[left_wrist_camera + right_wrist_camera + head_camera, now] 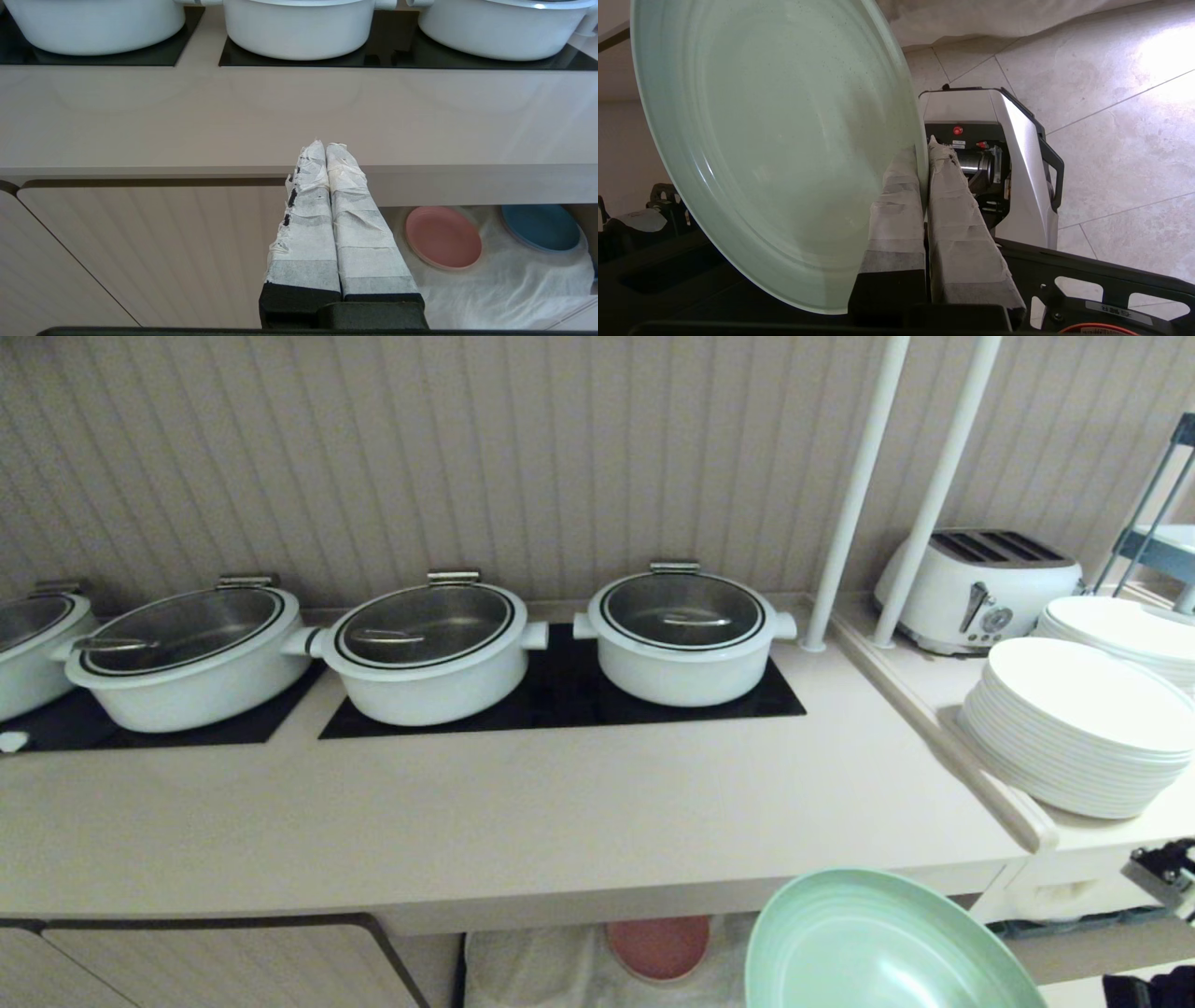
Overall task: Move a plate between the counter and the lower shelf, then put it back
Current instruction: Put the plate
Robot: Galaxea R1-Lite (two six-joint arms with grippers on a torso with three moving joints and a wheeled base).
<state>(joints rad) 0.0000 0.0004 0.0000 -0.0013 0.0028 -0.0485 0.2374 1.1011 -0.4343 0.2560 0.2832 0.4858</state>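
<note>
Plate [878, 952], mint green and round, sits tilted at the bottom of the head view, in front of and below the counter's front edge, not resting on any surface. The counter [523, 821] is a long glossy beige worktop with black inset panels [560, 700]. Four white pots [686, 630] with glass lids stand in a row on those panels, against a ribbed beige wall [467, 448]. To the right, a raised side ledge [943, 728] holds a stack of white plates [1083, 737] and a white toaster [980, 583]; two white poles [854, 495] rise beside it. Under the counter, a pink plate [658, 947] lies on white cloth.

From the left wrist view, the left gripper [325, 148] hangs in front of the counter edge, its two tape-wrapped fingers pressed together with nothing between them. Below the counter on one side is a ribbed cabinet door [149, 252]. Beside it opens the lower shelf [504, 289], its floor covered in wrinkled white cloth, with the pink plate and a blue plate [542, 227] lying apart on it.

From the right wrist view, the right gripper [924, 149] pinches the rim of the green plate between its taped fingers, holding it on edge. Behind it are pale stone floor tiles [1111, 140] and the robot's grey base [1008, 140].
</note>
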